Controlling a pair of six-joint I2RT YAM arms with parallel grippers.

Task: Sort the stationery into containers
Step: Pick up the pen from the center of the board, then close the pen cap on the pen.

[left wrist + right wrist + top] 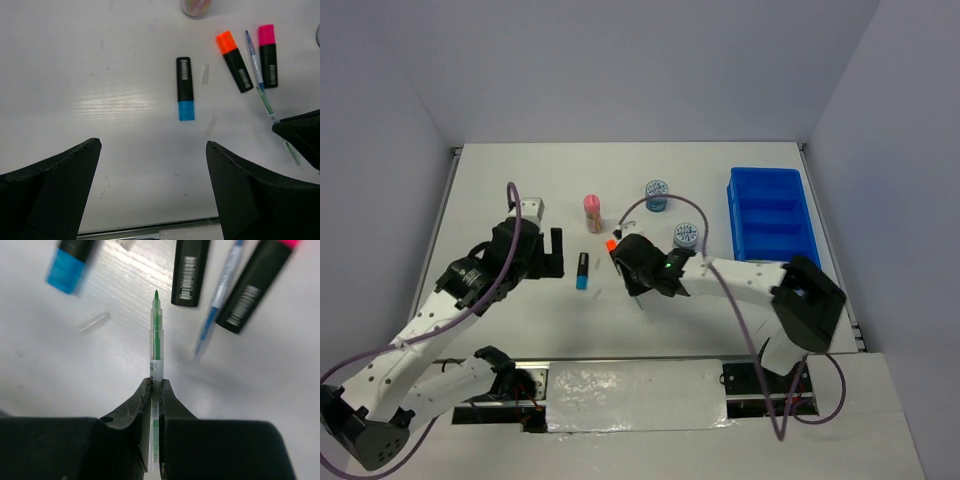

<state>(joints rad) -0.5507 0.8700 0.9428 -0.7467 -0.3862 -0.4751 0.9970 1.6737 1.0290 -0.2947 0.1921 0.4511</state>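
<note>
Right hand (155,387) is clamped on a green pen (156,340), its long axis projecting straight ahead from the grip, with the tray (767,212) lying well apart to that hand's right and farther up the surface (520,180); left hand (152,145) gapes wide, empty.

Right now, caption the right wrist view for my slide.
Right gripper shut on a green pen, tip toward the highlighters and a blue pen.
</note>
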